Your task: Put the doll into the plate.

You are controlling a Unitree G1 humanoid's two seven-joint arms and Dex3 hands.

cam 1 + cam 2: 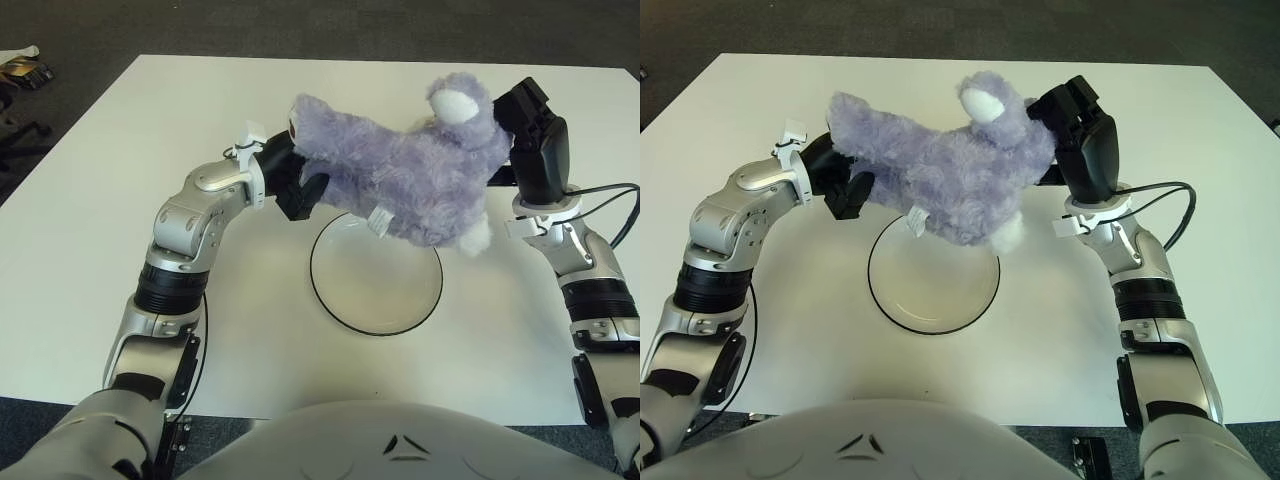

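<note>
A purple doll point(405, 170) is being held in the air between both hands, above the 12 o'clock edge of the plate point(376, 274) on the white table point(120, 240). The left hand point(292, 180) is being pressed against the doll's rear end from 9 o'clock, its dark fingers point(305, 192) closed on the fur; the forearm is bent inward from the elbow, silver casing turned up. The right hand point(525, 125) is being kept at the doll's head end, at 3 o'clock, fingers wrapped behind a limb with a white pad, the wrist raised and the forearm sloping down toward the table's near edge. The doll is being carried lying lengthwise, that limb higher than its body, a white foot and a small tag hanging over the plate's far rim. The plate is being left bare, clear glass with a dark rim.
</note>
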